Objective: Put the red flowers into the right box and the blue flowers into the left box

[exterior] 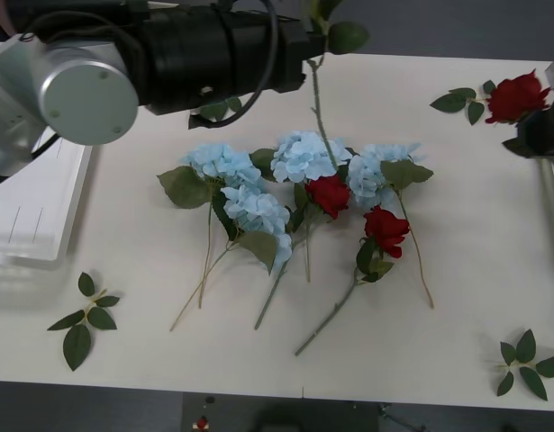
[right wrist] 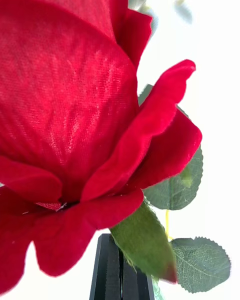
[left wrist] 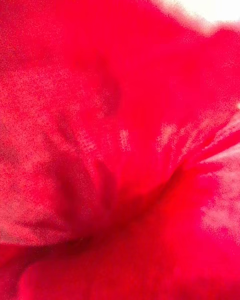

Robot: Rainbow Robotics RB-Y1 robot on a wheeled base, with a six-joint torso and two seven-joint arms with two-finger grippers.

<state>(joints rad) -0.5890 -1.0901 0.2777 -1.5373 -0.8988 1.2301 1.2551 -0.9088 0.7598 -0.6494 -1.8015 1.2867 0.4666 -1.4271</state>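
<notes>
Claws each grip a red rose: left claw (exterior: 304, 40) above the worktop (exterior: 466, 234), right claw (right wrist: 120, 275) at its right edge.

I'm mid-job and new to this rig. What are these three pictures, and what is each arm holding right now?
A two-armed robot. The wide picture looks down from above its arms at the white table; the two close-ups come from wrist cameras. Lying there: four pale-blue hydrangeas, two red roses and loose leaf sprigs. The right gripper is shut on a third rose by the right edge. From the left gripper a green stem hangs; its camera sees red petals.
</notes>
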